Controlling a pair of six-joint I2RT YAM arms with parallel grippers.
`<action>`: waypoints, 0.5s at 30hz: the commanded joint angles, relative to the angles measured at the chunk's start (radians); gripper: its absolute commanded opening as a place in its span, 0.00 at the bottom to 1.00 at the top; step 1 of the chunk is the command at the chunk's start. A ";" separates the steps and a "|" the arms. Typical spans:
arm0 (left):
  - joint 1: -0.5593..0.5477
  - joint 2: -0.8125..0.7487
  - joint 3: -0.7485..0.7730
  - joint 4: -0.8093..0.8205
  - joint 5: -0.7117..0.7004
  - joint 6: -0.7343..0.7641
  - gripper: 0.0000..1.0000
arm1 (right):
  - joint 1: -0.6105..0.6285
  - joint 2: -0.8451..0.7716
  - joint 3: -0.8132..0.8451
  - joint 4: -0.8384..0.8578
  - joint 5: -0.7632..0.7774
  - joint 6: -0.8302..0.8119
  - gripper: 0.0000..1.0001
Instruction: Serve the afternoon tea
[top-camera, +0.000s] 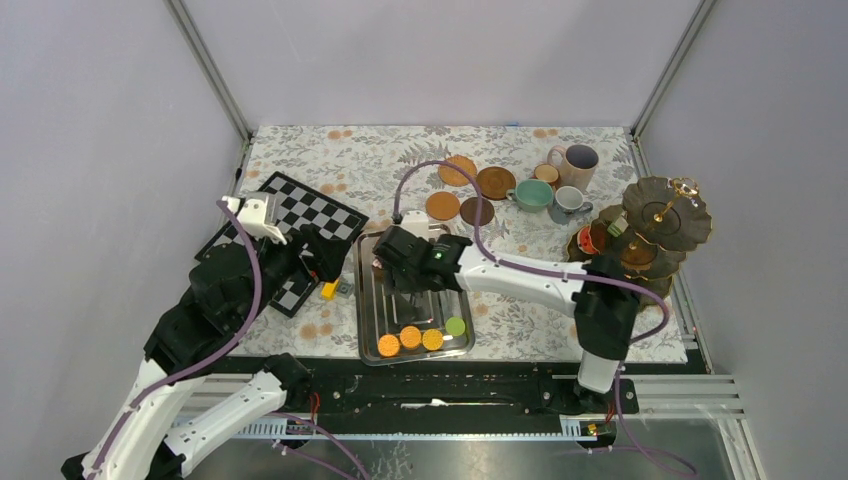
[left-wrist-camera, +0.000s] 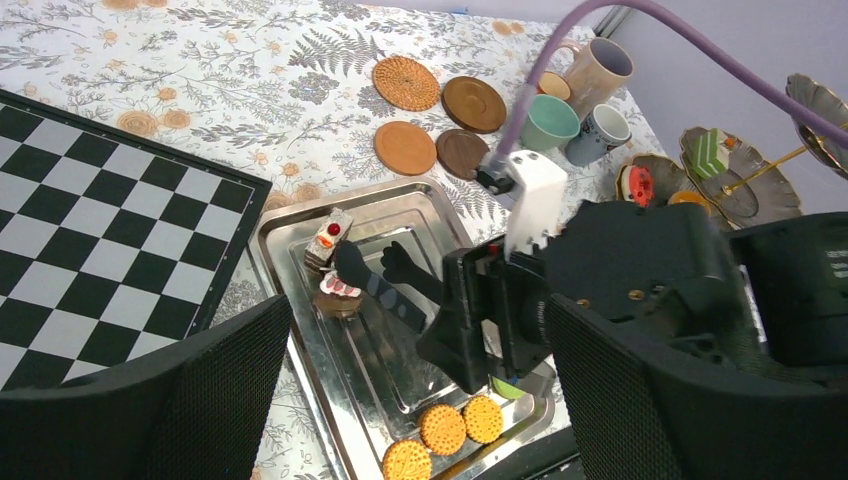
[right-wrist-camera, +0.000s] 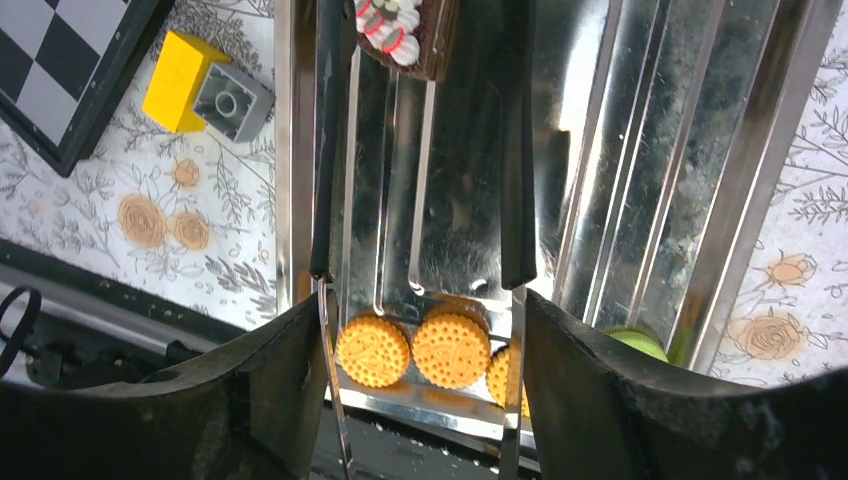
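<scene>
My right gripper (top-camera: 392, 268) is open, low over the steel tray (top-camera: 372, 310). In the right wrist view a chocolate cake slice (right-wrist-camera: 405, 28) with pink and white icing lies between its fingers (right-wrist-camera: 325, 150). In the left wrist view a second cake slice (left-wrist-camera: 328, 236) lies just beyond the first (left-wrist-camera: 336, 292). Three orange biscuits (top-camera: 410, 338) and a green piece (top-camera: 455, 325) lie at the tray's near end. My left gripper (top-camera: 318, 258) is open and empty over the chessboard's edge. Four mugs (top-camera: 533, 193) and several brown coasters (top-camera: 442, 206) sit at the back. The dark stand (top-camera: 655, 225) carries some pastries (top-camera: 590, 238).
The chessboard (top-camera: 300, 215) lies left of the tray. A yellow brick (right-wrist-camera: 180, 65) and a grey brick (right-wrist-camera: 232, 100) lie between board and tray. The right arm's purple cable arcs over the coasters. The stand is close to the right wall post.
</scene>
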 joint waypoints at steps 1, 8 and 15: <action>-0.005 -0.028 0.038 0.012 0.018 0.006 0.99 | 0.033 0.087 0.144 -0.104 0.106 0.020 0.71; -0.004 -0.044 0.038 0.011 0.009 0.014 0.99 | 0.079 0.230 0.323 -0.240 0.183 0.020 0.73; -0.005 -0.055 0.045 0.001 -0.005 0.037 0.99 | 0.091 0.289 0.368 -0.261 0.192 0.024 0.73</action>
